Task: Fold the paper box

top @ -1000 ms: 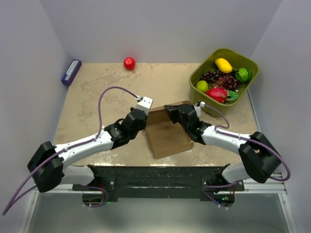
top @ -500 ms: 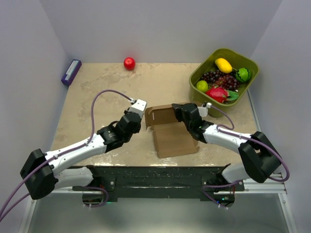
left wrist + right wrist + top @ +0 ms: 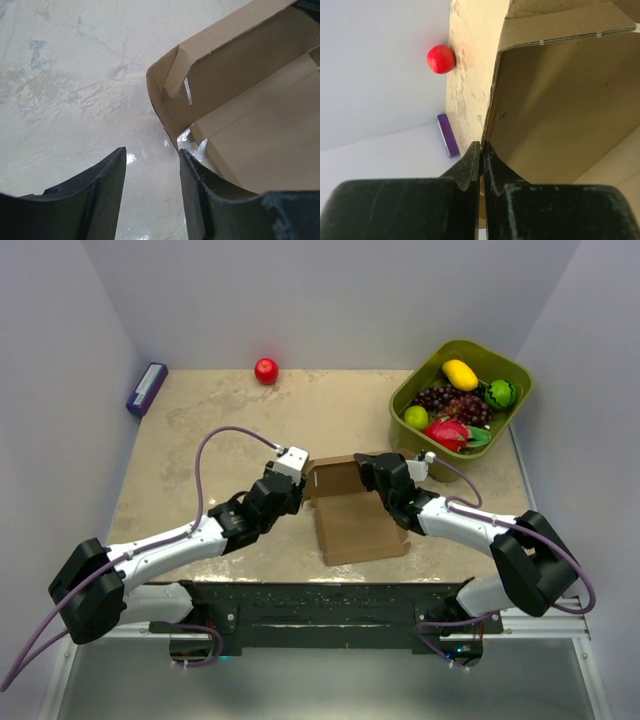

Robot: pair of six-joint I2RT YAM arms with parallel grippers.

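The brown paper box [image 3: 355, 520] lies at the table's near middle, its base flat and its far wall [image 3: 338, 477] raised upright. My right gripper [image 3: 368, 472] is shut on that wall's top edge; in the right wrist view the gripper [image 3: 481, 146] pinches the thin cardboard [image 3: 555, 110]. My left gripper [image 3: 296, 483] is open and empty just left of the box's left end. In the left wrist view the gripper [image 3: 151, 155] hovers over bare table, with the box's folded corner flap [image 3: 172, 100] just beyond its fingers.
A green bin [image 3: 516, 371] full of toy fruit stands at the back right, close behind my right arm. A red ball [image 3: 266, 371] lies at the back middle and a purple block [image 3: 146, 388] at the back left. The table's near edge runs just below the box.
My left gripper drew back to the left, then came back right, close to the box's left end. The right gripper kept the far wall upright and slid the box slightly right.
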